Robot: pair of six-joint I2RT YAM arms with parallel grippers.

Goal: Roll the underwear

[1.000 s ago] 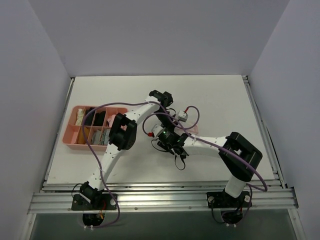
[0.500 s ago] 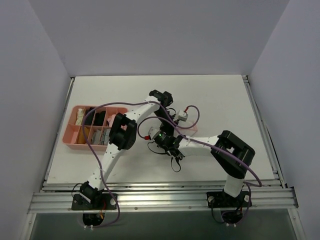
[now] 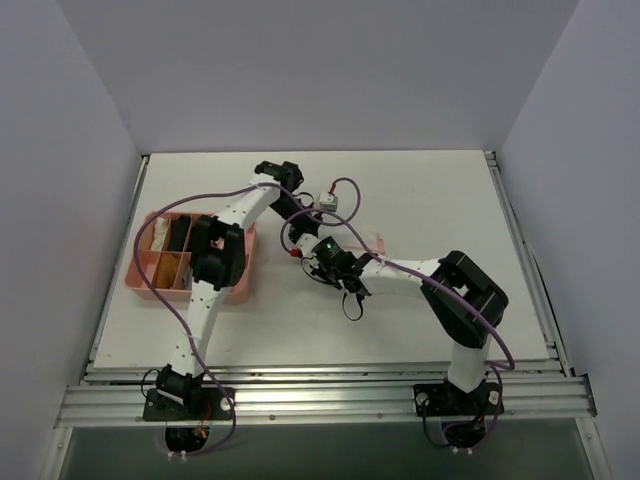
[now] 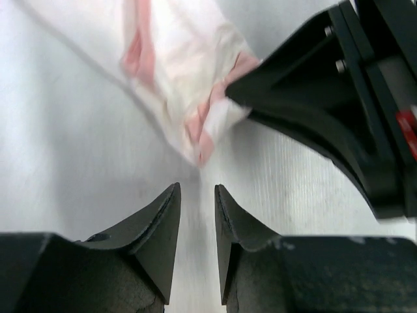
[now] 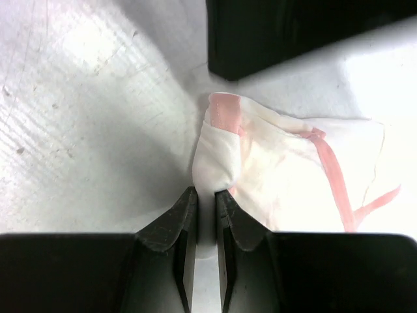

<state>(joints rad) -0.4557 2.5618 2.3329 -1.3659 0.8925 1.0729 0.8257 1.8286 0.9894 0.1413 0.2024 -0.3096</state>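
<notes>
R gripper (image 5: 207,193) nearly closed, tips pinching fold of underwear (image 5: 280,169) at 12 o'clock. L gripper (image 4: 197,189) part open, empty, underwear just beyond at 12.

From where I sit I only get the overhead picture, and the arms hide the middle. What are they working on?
Observer: Thin white fabric underwear with pink edge trim, lying crumpled on the white table.
Operator: Is either arm holding it?
Observer: The right tool has its jaws nearly together on a folded corner of it.
Operator: And the left one?
Observer: The left tool stands slightly open just short of the cloth, nothing between its jaws.
</notes>
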